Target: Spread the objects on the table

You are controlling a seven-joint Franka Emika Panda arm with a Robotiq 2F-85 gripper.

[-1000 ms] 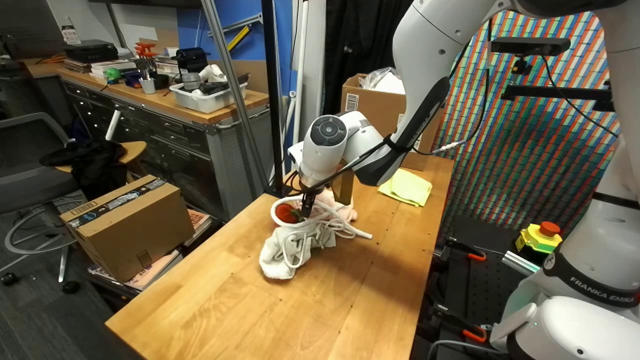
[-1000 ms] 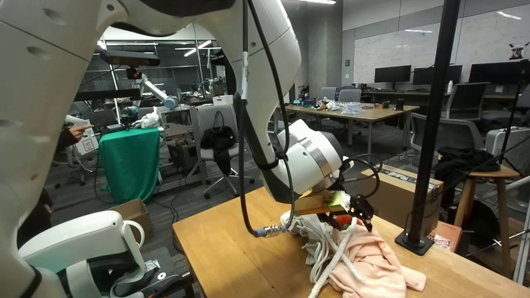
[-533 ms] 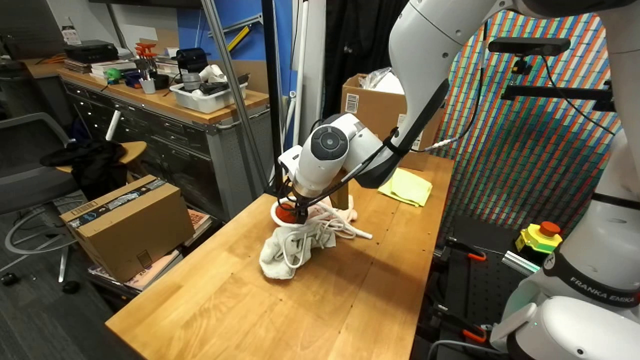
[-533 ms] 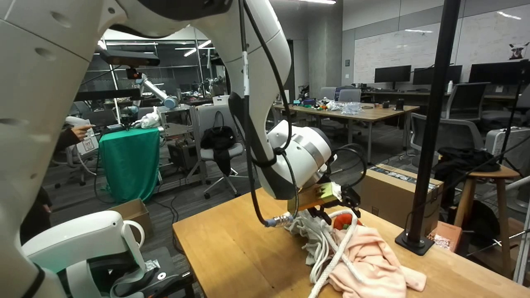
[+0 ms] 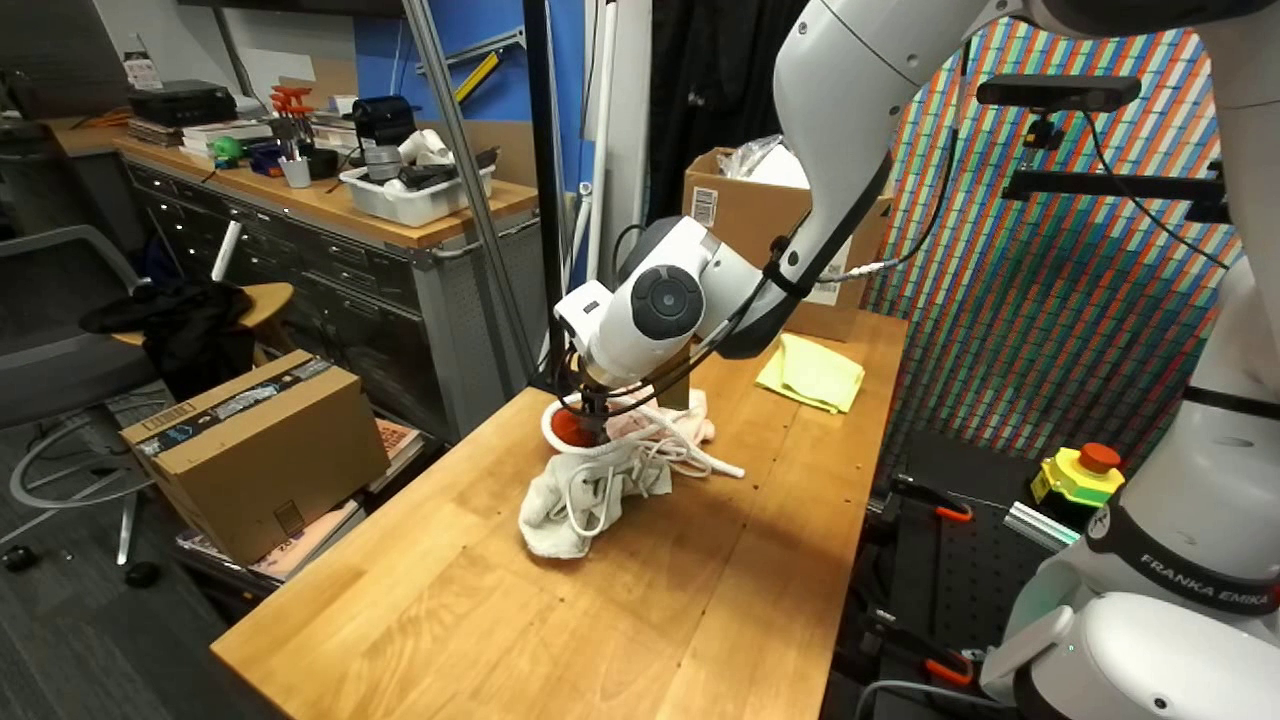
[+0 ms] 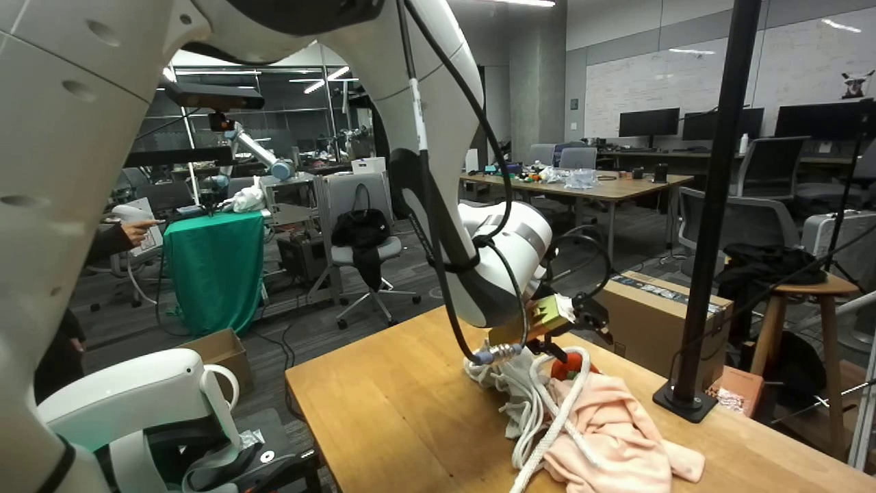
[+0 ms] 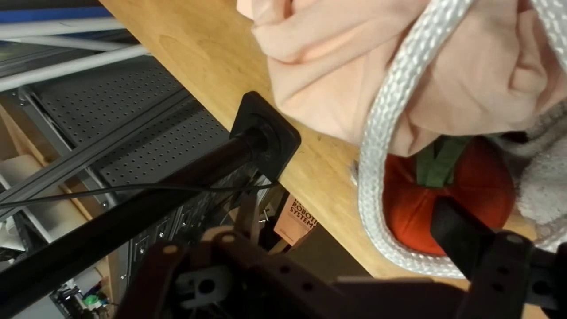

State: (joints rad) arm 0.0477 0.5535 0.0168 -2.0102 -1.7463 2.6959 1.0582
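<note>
In an exterior view, the claw [image 6: 586,347] is hanging spread over the counter [image 6: 383,404], close to a red ball [image 6: 564,368]; beside it, a pink cloth [image 6: 612,438] is lying bunched, partly under a white cord [image 6: 545,437]. In an exterior view, a whitish rag [image 5: 550,510] is sitting just beside the ball, partly under the cord, while a yellow cloth [image 5: 810,375] is lying folded, well apart, near a cardboard box [image 5: 765,220]. In the wrist view, the claw's fingers [image 7: 458,232] are standing apart, one overlapping the ball; whether it is touching, I cannot tell. The cord is curving around the ball, and a green piece [image 7: 436,166] is lying on top.
</note>
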